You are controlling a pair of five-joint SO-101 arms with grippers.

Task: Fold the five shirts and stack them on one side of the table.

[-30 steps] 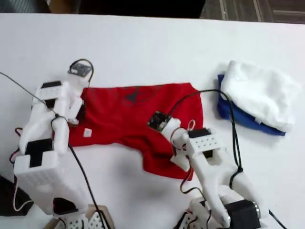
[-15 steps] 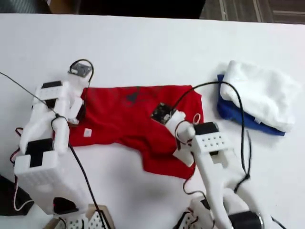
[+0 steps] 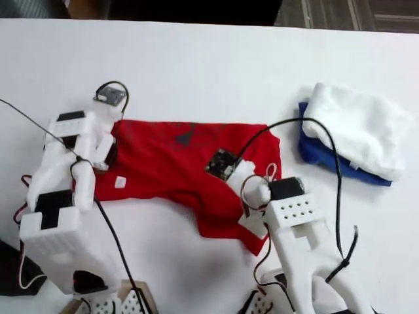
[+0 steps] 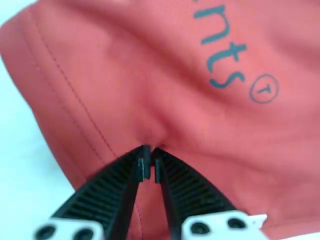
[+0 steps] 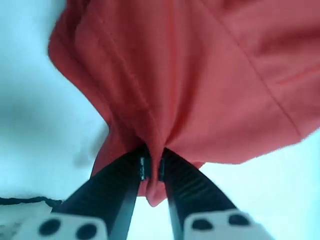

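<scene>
A red shirt (image 3: 177,163) with dark print lies spread across the middle of the white table (image 3: 196,65). My left gripper (image 4: 149,161) is shut on a pinch of red cloth near a stitched hem, at the shirt's left end (image 3: 110,156). My right gripper (image 5: 150,167) is shut on a bunched fold of the same shirt, at its near right corner (image 3: 253,213). The fabric puckers at both pinch points. A folded white shirt (image 3: 357,127) rests on a folded blue shirt (image 3: 327,157) at the right side of the table.
Black cables (image 3: 330,176) loop from the right arm toward the folded stack. A dark object (image 3: 10,268) sits at the near left edge. Bare tabletop stretches along the far side behind the red shirt.
The right arm shifted a little toward the near right with the cloth in its grip, drawing the shirt's right end slightly that way. The left arm has kept still.
</scene>
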